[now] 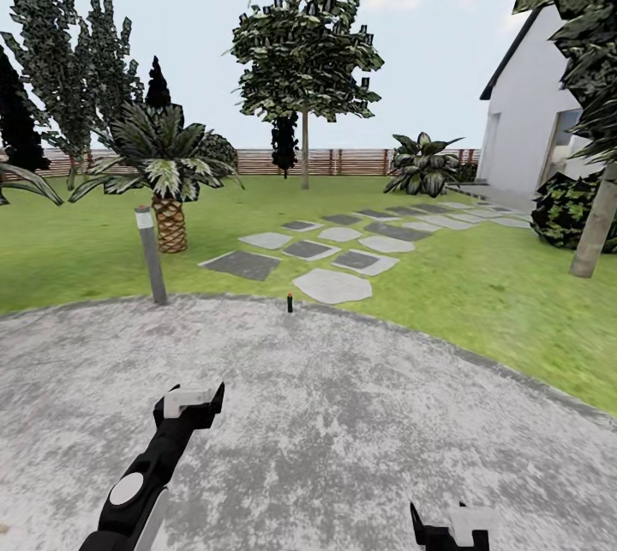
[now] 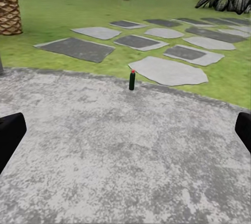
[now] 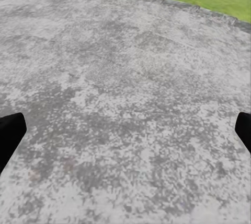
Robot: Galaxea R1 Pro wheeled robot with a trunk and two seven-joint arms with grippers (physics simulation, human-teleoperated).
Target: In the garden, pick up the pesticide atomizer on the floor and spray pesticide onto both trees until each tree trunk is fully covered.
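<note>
Standing alone on patio (image 1: 343, 448): one atomizer (image 1: 290, 302); both arms' jaws wide, empty.

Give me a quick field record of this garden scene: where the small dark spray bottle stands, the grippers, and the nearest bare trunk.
spray bottle: small dark bottle with a red top, upright at the far edge of the grey mottled stone patio, beside the grass
left gripper: open, empty, over the patio
right gripper: open, empty, over the patio
nearest trunk: pale grey-brown tree trunk, on the lawn at right
</note>
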